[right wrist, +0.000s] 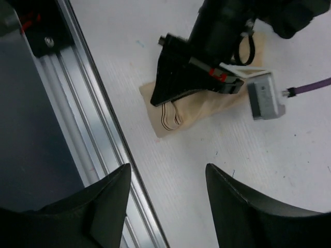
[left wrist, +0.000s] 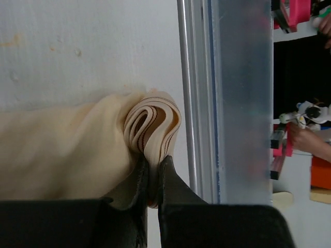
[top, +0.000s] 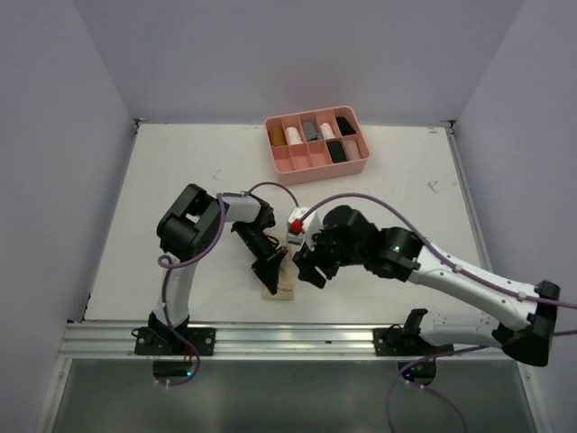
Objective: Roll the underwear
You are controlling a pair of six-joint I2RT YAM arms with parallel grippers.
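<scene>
Left wrist view, left to centre: pale tan underwear (left wrist: 62, 150) spread on the desk (left wrist: 77, 41), its coiled end pinched by the left gripper (left wrist: 153, 168), beside the rail (left wrist: 199, 103) at right. Right gripper (right wrist: 168, 173) hovers spread, empty. Risk: the springy coil may unwind if that narrow pinch slips.

Your table (top: 180, 180): white, lightly scuffed. On it you have one pink divided tray (top: 311, 168), upper centre of the frame, and pale tan underwear (top: 283, 289), lower centre, near the aluminium rail (top: 270, 341).
</scene>
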